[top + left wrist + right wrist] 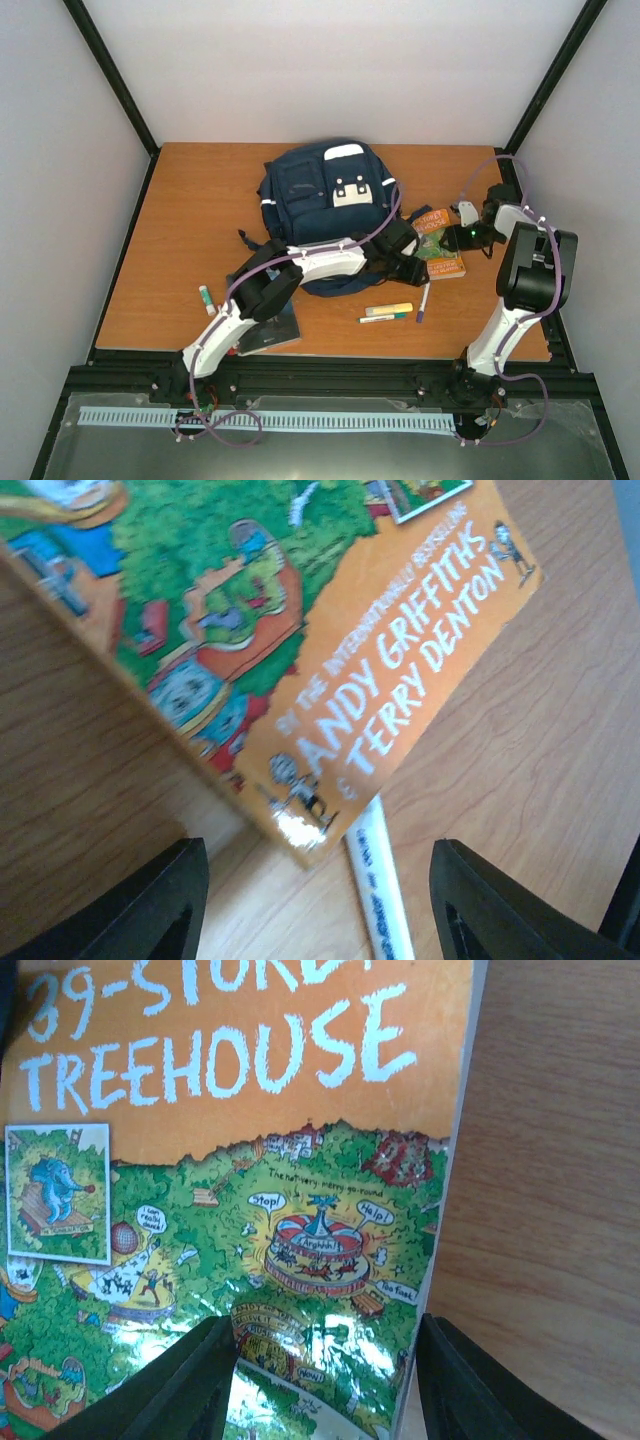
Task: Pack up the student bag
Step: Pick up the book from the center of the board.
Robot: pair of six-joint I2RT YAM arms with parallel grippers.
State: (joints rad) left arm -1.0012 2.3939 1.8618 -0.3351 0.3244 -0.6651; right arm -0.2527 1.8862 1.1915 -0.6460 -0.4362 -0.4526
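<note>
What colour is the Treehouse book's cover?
Treehouse book: orange with white lettering and a green cartoon scene; the right wrist view shows it best.

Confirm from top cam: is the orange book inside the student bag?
No, the orange book lies on the table just right of the student bag, outside it.

Open wood: left third and upper-left corner of the table (190, 200); strip at lower right.
Blocked:
- student bag (325, 190), upper centre
- orange book (440, 245), right of centre
- left arm (320, 262), across the middle
- markers (388, 311) and pen (422, 300), lower centre
- dark book (272, 328) and green-capped stick (207, 298), lower left
</note>
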